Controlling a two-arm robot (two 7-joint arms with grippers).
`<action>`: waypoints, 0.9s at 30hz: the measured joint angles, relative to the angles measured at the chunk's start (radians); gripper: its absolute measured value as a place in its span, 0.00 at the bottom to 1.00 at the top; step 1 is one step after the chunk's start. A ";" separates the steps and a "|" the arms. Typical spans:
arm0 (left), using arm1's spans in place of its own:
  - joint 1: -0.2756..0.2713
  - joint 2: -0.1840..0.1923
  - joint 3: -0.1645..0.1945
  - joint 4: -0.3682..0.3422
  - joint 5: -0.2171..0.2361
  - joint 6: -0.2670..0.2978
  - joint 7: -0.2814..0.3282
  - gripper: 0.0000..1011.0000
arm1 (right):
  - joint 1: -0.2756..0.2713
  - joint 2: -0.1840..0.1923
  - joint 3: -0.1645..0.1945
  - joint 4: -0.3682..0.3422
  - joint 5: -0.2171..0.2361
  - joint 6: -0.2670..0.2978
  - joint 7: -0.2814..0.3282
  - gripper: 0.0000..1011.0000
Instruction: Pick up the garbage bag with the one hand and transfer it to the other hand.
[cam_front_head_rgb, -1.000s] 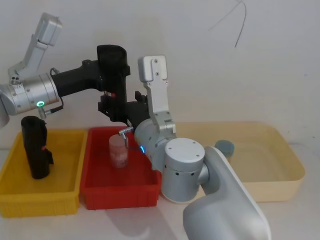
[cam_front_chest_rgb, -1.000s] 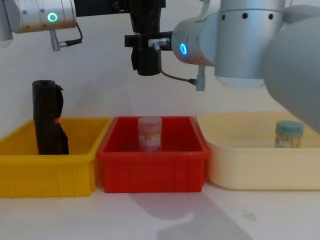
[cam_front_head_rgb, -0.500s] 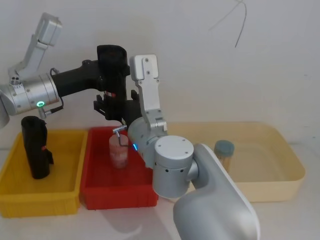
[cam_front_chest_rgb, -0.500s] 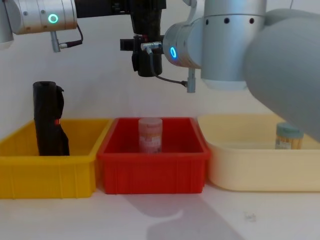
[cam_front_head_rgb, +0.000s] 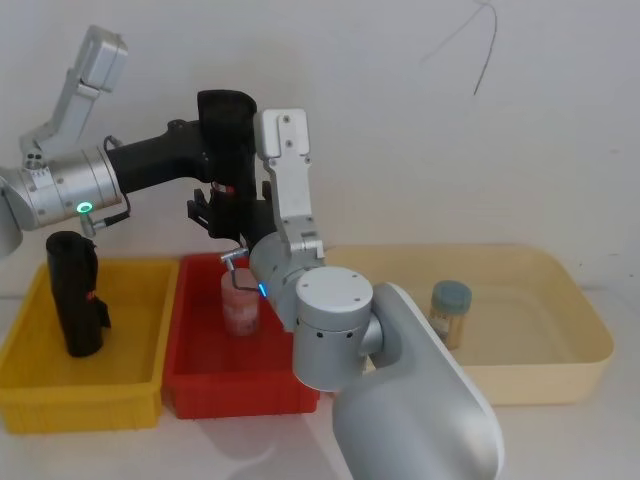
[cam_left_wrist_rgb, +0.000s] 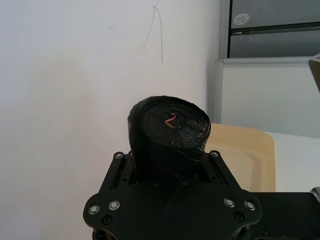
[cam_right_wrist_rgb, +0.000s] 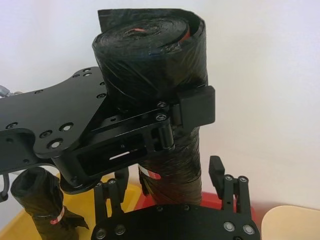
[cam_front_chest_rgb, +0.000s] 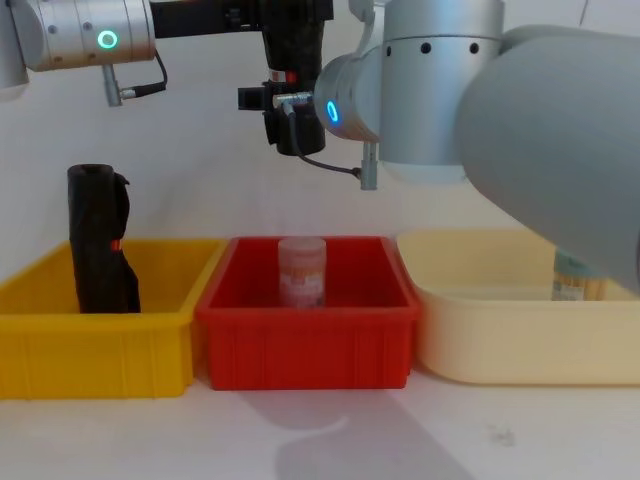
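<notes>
The garbage bag (cam_front_head_rgb: 228, 115), a black roll with a small red label, stands upright in the air above the red bin (cam_front_head_rgb: 190, 370). My left gripper (cam_front_head_rgb: 218, 162), on the green-ringed arm, is shut on the roll's middle; its jaws clamp both sides of the garbage bag (cam_left_wrist_rgb: 167, 130). My right gripper (cam_right_wrist_rgb: 170, 197), on the blue-ringed arm, is open around the lower end of the garbage bag (cam_right_wrist_rgb: 155, 65). Its fingers (cam_right_wrist_rgb: 107, 200) stand apart from the plastic. From the chest, the right gripper (cam_front_chest_rgb: 285, 110) sits just under the left arm.
A second black roll (cam_front_head_rgb: 75, 295) with a loose flap stands in the yellow bin (cam_front_head_rgb: 30, 400). A pink jar (cam_front_head_rgb: 240, 300) stands in the red bin, under the held roll. The cream tub (cam_front_head_rgb: 560, 350) on the right holds a blue-lidded jar (cam_front_head_rgb: 450, 310).
My right arm has swung to the left, bringing its open gripper up around the roll's lower end. The left arm and the roll have stayed in place.
</notes>
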 joint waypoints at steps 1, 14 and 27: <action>0.000 0.000 0.000 0.000 0.000 0.000 0.000 0.42 | 0.002 -0.002 0.001 0.004 -0.001 0.000 -0.002 0.97; 0.000 0.000 0.000 0.000 0.000 0.000 0.000 0.42 | 0.014 -0.012 0.006 0.026 -0.005 -0.004 -0.012 0.65; 0.000 0.000 0.000 0.000 0.000 0.000 0.000 0.42 | 0.018 -0.016 0.008 0.034 -0.007 -0.006 -0.015 0.56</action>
